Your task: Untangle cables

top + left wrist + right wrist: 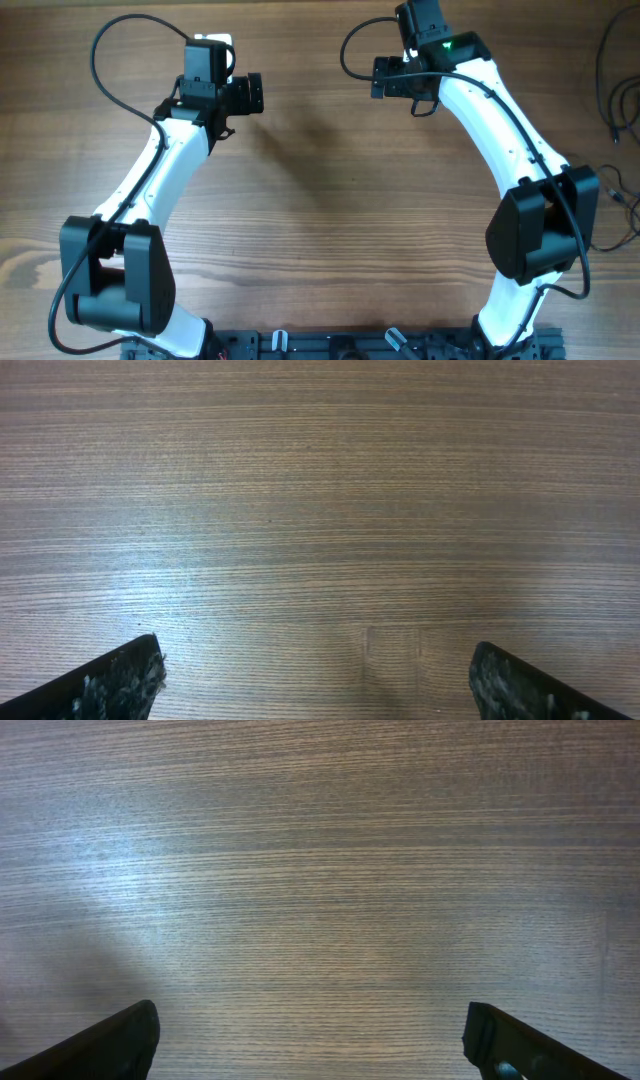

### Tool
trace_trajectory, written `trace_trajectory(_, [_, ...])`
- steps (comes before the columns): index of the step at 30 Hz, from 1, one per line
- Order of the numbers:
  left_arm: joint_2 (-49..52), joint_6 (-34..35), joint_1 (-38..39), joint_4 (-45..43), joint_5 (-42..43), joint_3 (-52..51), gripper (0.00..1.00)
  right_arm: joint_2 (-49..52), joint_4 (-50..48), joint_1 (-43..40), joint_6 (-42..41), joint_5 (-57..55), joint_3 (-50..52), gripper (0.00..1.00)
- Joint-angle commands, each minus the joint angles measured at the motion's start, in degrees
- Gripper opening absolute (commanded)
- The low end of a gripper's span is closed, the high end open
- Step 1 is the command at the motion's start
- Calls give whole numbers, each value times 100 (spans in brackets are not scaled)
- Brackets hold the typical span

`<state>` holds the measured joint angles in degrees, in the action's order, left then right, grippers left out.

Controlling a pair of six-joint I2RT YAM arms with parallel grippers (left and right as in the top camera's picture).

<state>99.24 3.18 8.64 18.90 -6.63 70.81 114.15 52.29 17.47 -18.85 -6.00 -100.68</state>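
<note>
Wood-grain counter (320, 210) under me, both jaws gaping wide, empty; thin black cables (603, 75) trail along the far right edge, nearest my right arm (505, 120).

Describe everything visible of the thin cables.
The cables are a few thin black wires lying in loose curves on the wooden table at the right edge of the overhead view, partly cut off by the frame. Whether they cross is unclear; plugs are too small to tell. Only the table touches them; neither wrist view shows them.
</note>
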Motion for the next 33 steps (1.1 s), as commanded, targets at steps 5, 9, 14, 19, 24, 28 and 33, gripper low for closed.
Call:
trace_trajectory(5, [63,33,26,-20,-74,87,100,39,-63,13,-76,74,31,100])
trace_trajectory(9, [63,33,26,-20,-74,87,100,39,-63,13,-81,74,31,100])
trace_trajectory(14, [63,33,24,-20,-74,87,100,39,-63,13,-79,74,31,100])
trace_trajectory(19, [63,33,26,-20,-74,87,100,39,-66,13,-79,74,31,100])
trace_trajectory(24, [63,33,26,-20,-74,87,100,39,-66,13,-79,74,31,100])
trace_trajectory(28, [63,33,26,-20,-74,87,100,39,-66,13,-76,74,31,100])
trace_trajectory(33, [63,33,26,-20,-74,87,100,39,-68,13,-76,74,31,100])
